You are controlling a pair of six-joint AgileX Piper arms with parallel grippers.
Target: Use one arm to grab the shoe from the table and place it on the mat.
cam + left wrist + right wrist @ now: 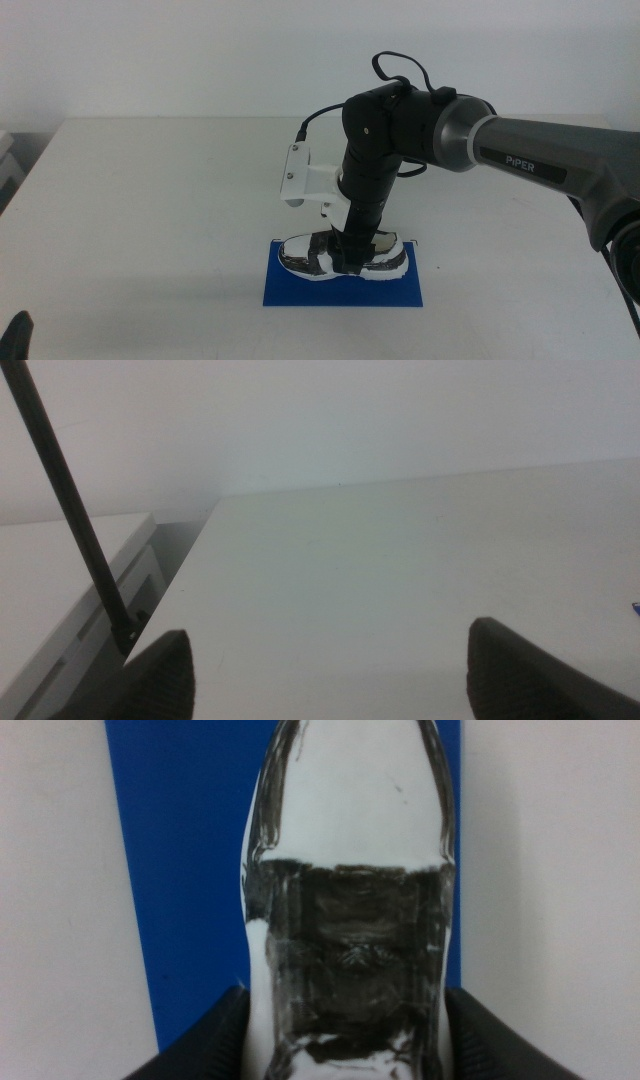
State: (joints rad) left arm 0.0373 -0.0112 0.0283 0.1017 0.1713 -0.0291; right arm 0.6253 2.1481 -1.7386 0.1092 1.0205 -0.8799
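right gripper [352, 255] down, jaws closed on the shoe

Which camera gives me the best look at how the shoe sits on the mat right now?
The middle view: it shows the whole shoe lying inside the blue mat, with the right pincer around its middle. The right wrist view shows only the shoe's top, close up, over the mat. The left wrist view shows no shoe.
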